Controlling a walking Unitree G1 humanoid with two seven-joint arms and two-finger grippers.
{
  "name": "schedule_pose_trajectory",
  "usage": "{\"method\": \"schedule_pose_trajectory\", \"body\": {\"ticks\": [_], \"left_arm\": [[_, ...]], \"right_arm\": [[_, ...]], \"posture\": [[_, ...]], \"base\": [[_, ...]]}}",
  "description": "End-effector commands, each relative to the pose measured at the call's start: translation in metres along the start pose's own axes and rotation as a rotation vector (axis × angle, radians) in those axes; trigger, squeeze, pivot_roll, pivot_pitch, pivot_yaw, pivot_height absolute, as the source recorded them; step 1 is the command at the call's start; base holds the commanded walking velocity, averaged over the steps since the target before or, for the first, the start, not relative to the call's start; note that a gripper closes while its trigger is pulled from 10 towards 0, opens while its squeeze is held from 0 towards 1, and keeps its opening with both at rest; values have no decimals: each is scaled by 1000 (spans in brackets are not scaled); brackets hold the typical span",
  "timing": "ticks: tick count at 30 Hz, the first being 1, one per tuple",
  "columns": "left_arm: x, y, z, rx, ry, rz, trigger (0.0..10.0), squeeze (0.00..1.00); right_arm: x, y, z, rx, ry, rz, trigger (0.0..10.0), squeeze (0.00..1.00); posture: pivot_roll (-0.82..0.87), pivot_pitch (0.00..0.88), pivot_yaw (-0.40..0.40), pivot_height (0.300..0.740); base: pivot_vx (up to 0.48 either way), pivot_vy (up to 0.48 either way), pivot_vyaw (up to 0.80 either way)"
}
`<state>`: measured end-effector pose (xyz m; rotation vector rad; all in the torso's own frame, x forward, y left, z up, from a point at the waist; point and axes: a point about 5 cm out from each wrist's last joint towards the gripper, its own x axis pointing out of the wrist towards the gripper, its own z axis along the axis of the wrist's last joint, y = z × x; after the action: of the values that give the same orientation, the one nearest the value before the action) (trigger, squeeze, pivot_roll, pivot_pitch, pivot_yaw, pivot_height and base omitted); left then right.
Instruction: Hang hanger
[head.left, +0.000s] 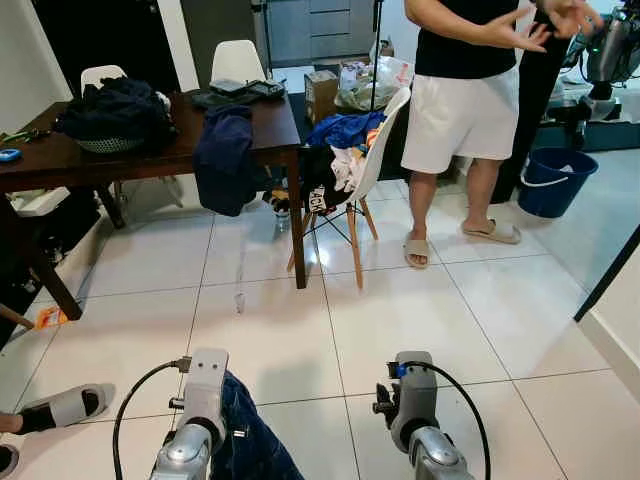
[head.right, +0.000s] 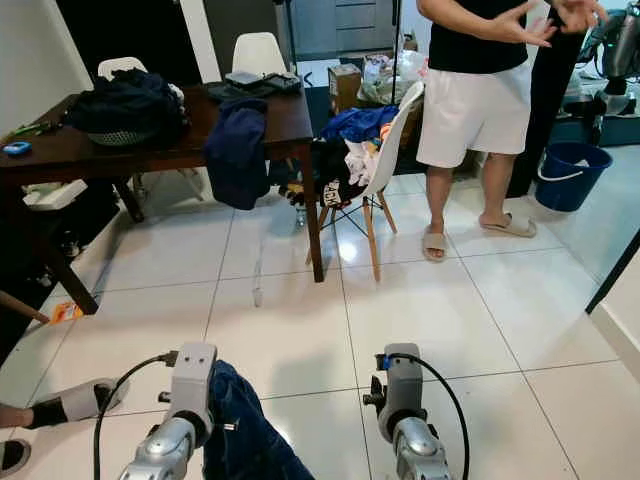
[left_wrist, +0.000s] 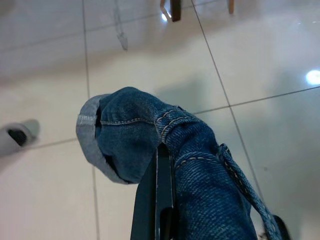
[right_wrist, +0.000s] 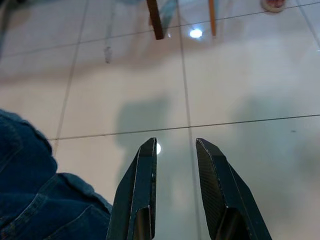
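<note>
Blue denim jeans (left_wrist: 200, 170) are held between the black fingers of my left gripper (left_wrist: 159, 152), low above the white tiled floor. In the left eye view the jeans (head.left: 245, 430) hang beside my left arm (head.left: 203, 390). My right gripper (right_wrist: 175, 144) is open with nothing between its fingers (right_wrist: 142, 180), also low over the tiles, and the jeans (right_wrist: 35, 195) are at its side. A thin clear object (head.left: 240, 296), possibly a hanger, lies on the floor ahead near the table leg. No rail or rack can be made out.
A dark wooden table (head.left: 150, 150) with clothes and a basket stands ahead left. A white chair (head.left: 375, 150) heaped with garments is beside it. A person in white shorts (head.left: 460, 110) stands ahead right, near a blue bucket (head.left: 555, 180). A sandalled foot (head.left: 62, 406) is at my left.
</note>
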<state>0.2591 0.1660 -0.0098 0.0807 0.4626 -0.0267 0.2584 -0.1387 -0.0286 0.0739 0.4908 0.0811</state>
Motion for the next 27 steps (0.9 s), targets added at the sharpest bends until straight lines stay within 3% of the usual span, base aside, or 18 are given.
{"method": "schedule_pose_trajectory", "body": {"ticks": [1, 6, 13, 21, 27], "left_arm": [[1, 10, 6, 31, -14, 7, 10000, 0], [0, 11, 3, 41, -7, -3, 10000, 0], [4, 2, 8, -15, -39, -19, 10000, 0], [10, 0, 28, -54, -120, 21, 10000, 0], [10, 8, 44, -45, -193, 77, 10000, 0]], "right_arm": [[2, 8, 1, 11, 2, 5, 10000, 0], [4, 10, 5, 14, -12, 5, 10000, 0], [6, 7, 15, 18, -54, 11, 10000, 0], [11, 6, 41, 55, -192, 15, 10000, 0], [14, 14, 47, 1, -184, 77, 10000, 0]], "posture": [[42, 0, 107, 740], [19, 0, 104, 740], [-9, 0, 55, 740], [-16, 0, 34, 740], [-3, 0, 24, 740]], "base": [[0, 0, 0], [0, 0, 0], [0, 0, 0], [0, 0, 0], [0, 0, 0]]}}
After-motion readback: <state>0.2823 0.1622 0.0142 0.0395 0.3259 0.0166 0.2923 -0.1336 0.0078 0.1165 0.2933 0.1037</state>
